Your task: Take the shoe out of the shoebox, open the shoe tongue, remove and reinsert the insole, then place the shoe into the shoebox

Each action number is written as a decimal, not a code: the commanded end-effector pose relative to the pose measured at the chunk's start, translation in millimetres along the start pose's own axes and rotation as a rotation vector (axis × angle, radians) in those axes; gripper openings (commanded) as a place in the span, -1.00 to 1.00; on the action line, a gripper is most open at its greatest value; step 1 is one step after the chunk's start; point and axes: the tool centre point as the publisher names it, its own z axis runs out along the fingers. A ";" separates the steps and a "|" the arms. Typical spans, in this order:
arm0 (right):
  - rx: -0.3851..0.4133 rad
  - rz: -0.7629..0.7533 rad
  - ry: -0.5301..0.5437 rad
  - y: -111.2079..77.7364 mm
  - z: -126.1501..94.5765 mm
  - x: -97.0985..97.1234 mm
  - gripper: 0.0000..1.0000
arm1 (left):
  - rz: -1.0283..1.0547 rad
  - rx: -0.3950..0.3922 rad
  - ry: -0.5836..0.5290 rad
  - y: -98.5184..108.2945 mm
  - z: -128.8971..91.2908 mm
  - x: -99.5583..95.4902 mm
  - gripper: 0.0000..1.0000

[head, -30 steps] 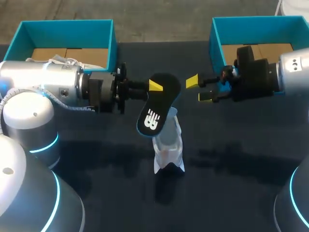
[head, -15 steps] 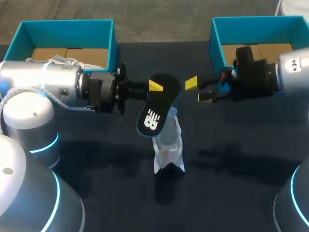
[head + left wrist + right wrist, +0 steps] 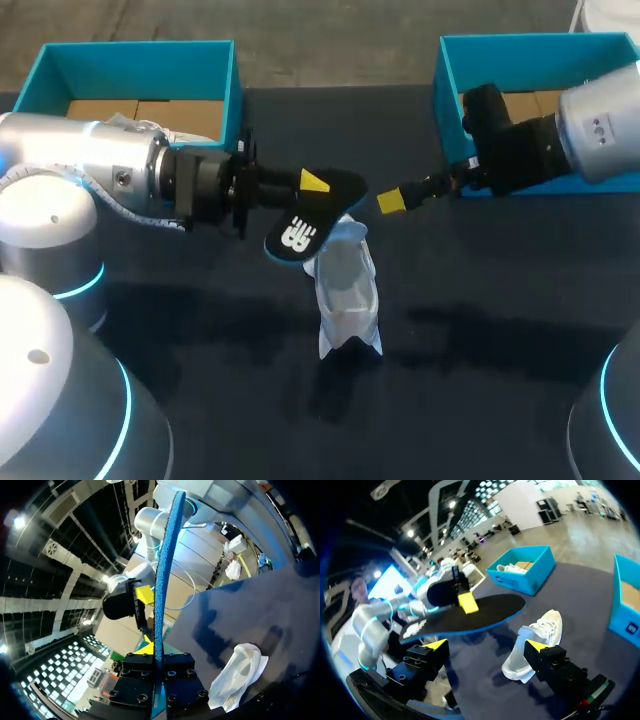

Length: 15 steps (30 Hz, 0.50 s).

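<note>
Tilted flatter now, the light, bendy insole point(image 3: 300, 230) sits pinched in the left gripper point(image 3: 314, 183); the right gripper point(image 3: 392, 200), wide, suits its free end.

I see my left arm point(image 3: 95, 165) as a silver-grey cylinder with a white cable point(image 3: 135, 218) looped beneath it, running into black wrist parts. My right arm point(image 3: 600, 125) is pale grey with a bulky black wrist. Rounded grey joint housings point(image 3: 50, 215) carry glowing cyan rings point(image 3: 98, 282). Both grippers are black blocks with yellow tips. The left gripper point(image 3: 315, 185) shows round screw heads point(image 3: 141, 698), and the right gripper point(image 3: 486, 645) a red-and-green strip point(image 3: 594, 694).
</note>
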 end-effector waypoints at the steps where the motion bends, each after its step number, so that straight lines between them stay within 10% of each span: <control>1: 0.155 -0.089 -0.021 1.1 -11.2 1.0 1.00 | -0.024 -0.005 -0.020 -6.6 -3.2 3.7 -1.00; 15: 0.155 -0.089 -0.021 1.1 -11.2 1.0 1.00 | -0.129 -0.009 -0.064 -27.8 -4.9 13.1 -1.00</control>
